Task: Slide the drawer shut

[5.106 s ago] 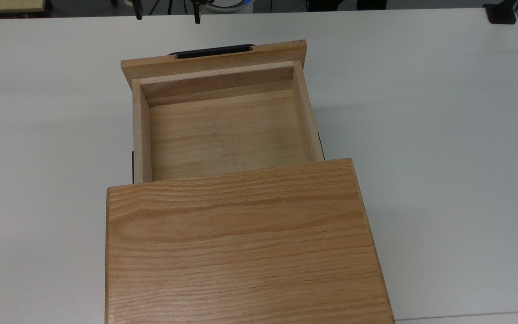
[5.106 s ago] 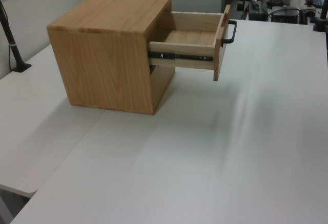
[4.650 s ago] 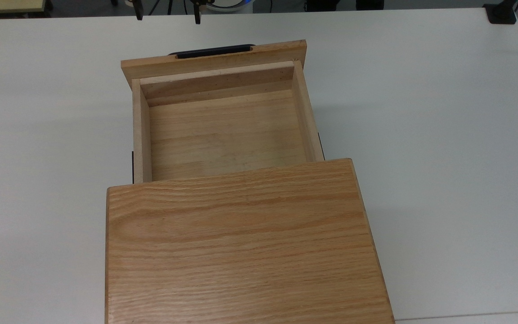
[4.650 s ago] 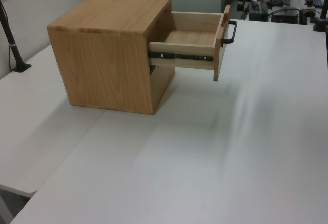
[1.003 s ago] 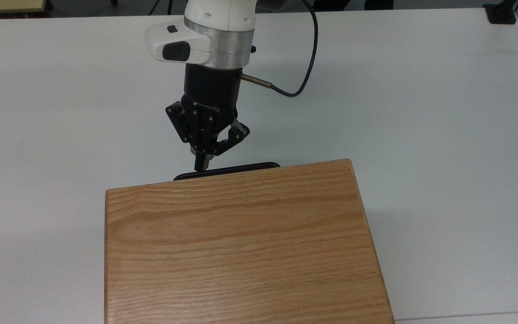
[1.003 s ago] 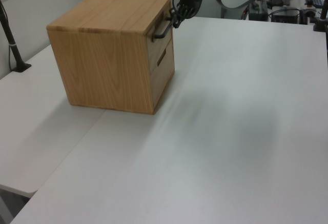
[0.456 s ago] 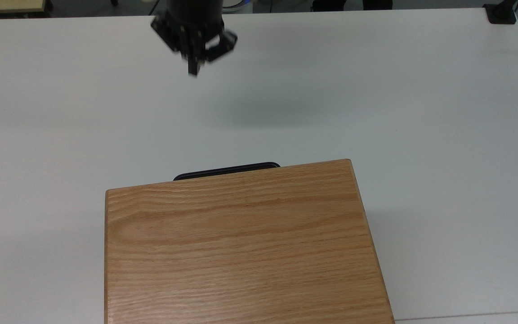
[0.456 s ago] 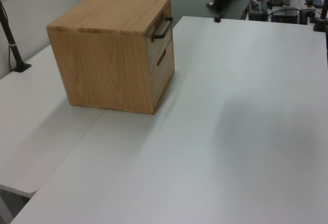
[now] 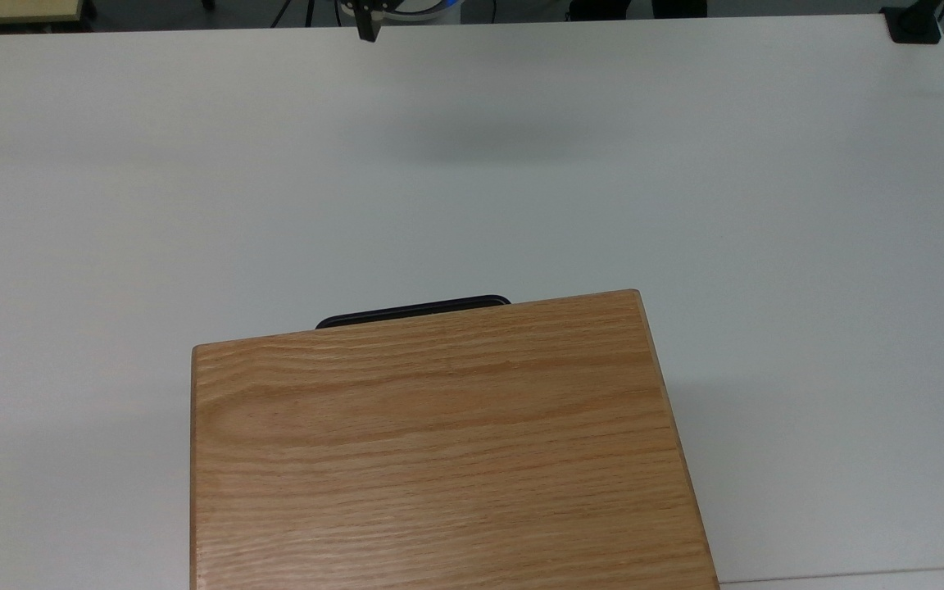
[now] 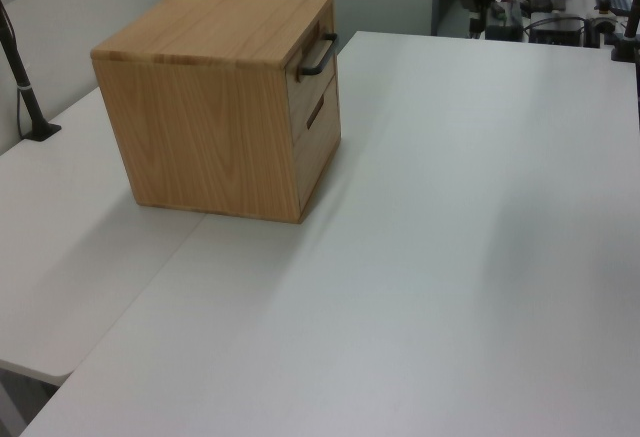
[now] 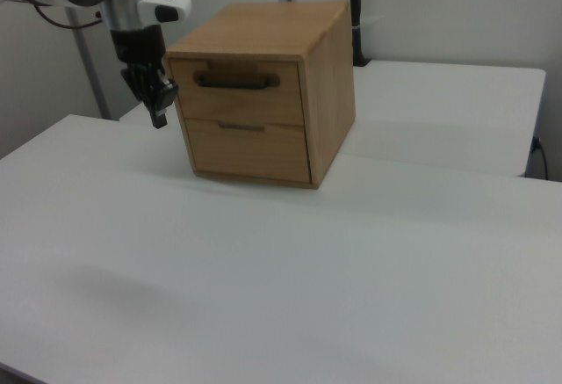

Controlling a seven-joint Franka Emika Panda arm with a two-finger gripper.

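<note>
At the right view's left, the gripper [image 11: 159,120] hangs above the white table [image 11: 290,270], fingers pressed together and holding nothing, well apart from the cabinet [image 11: 329,76]. Right of it, the drawer [image 11: 237,92] sits pushed fully in, its front flush with the cabinet face, black handle [image 11: 237,80] protruding.

place: lab/office | evidence: white worktables [image 10: 480,207], partition panels [image 11: 439,15], camera stands [image 10: 22,82]
</note>
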